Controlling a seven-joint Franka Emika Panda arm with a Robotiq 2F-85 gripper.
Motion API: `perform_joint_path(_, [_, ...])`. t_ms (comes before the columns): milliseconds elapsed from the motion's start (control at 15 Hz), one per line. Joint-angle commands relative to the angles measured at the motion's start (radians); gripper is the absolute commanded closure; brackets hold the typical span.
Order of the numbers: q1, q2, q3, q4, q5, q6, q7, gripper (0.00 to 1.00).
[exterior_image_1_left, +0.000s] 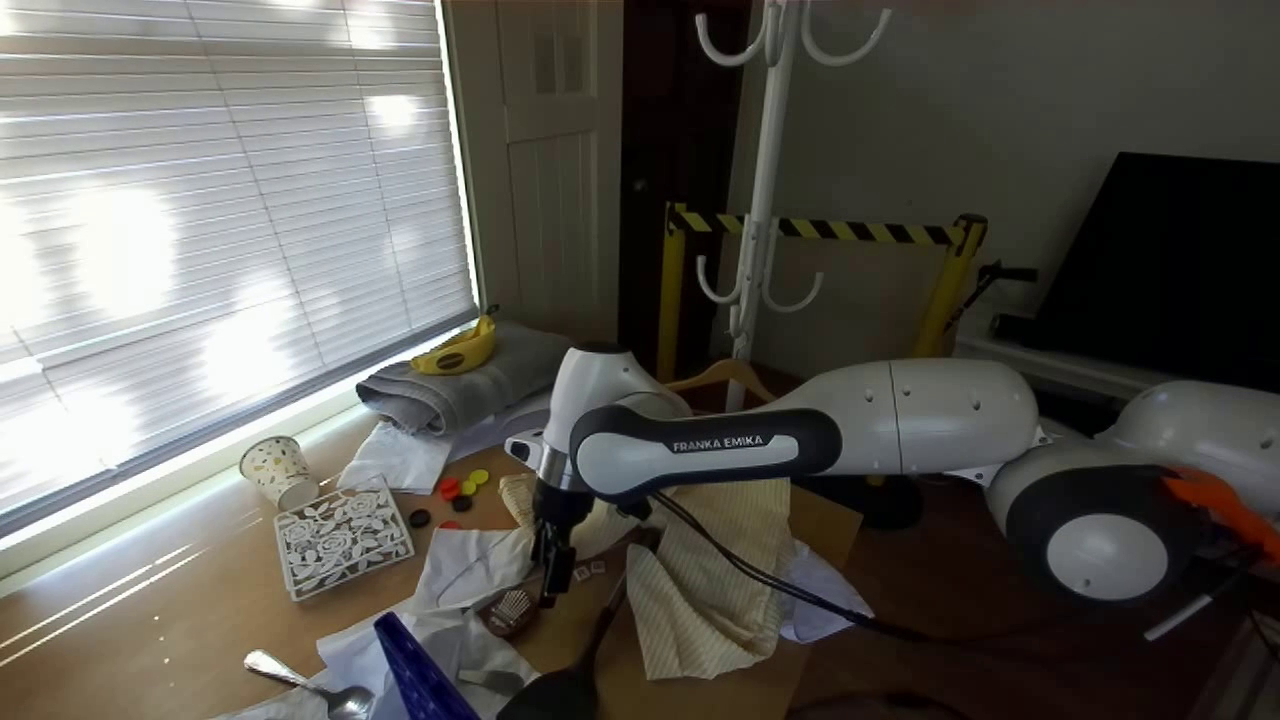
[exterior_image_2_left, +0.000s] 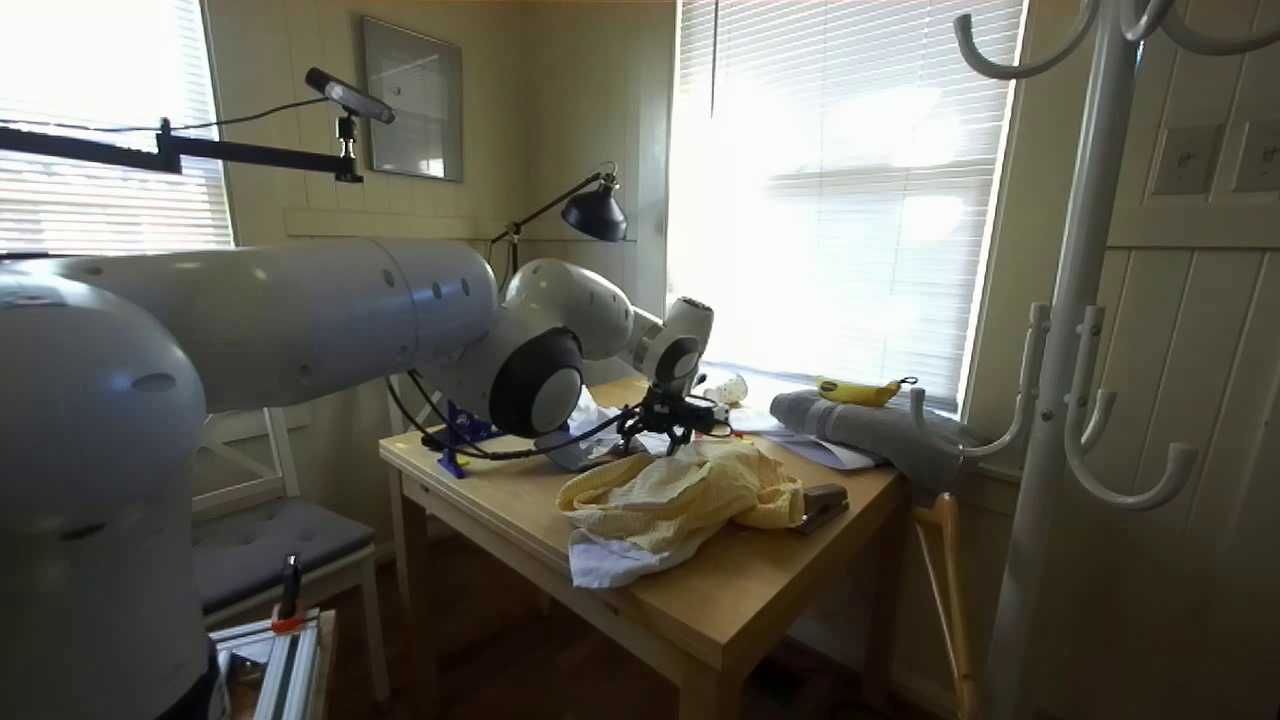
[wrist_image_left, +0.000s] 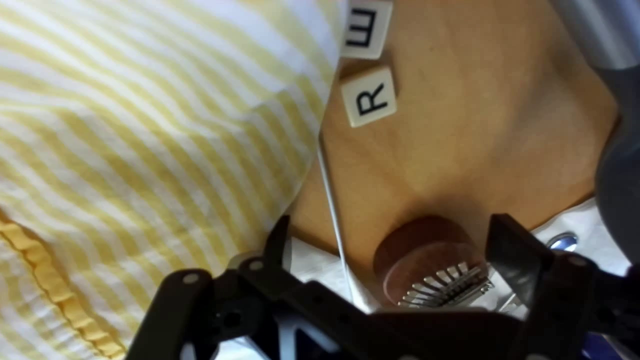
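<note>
Gripper (wrist_image_left: 392, 220) gapes near rounded, brown, silver-tined kalimba (wrist_image_left: 431, 260).

The Franka Emika Panda arm (exterior_image_2_left: 300, 305) is standing outstretched, its forearm (exterior_image_1_left: 945, 415) lying nearly level — the wrist (exterior_image_1_left: 600, 388) is facing downward. Below it, the Robotiq gripper (wrist_image_left: 391, 229) is hanging near-vertical — its two fingers (wrist_image_left: 516, 252) are standing wide apart.

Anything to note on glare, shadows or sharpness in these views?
In both exterior views, sunlit window blinds are partly blown out; in an exterior view, bright streaks mark the table; in the wrist view, a soft shadow borders the thumb piano, the letter R tile reads clearly, and the gripper looks very dark.
</note>
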Motion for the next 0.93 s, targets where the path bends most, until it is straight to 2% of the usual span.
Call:
perform_joint_path(0, [0.0, 0.0, -0.009, 0.002, 0.008, -0.082, 0.07, 0.0])
perform_joint_path(133, [0.002, -0.009, -0.012, -0.008, 0.005, -0.115, 0.093, 0.0])
perform_joint_path(200, [0.003, -0.01, -0.013, -0.007, 0.004, -0.127, 0.1, 0.16])
perform_joint_path(267, [0.004, -0.01, -0.013, -0.007, 0.004, -0.134, 0.107, 0.26])
perform_joint_path(867, [0.011, -0.008, -0.023, 0.006, -0.006, -0.138, 0.106, 0.9])
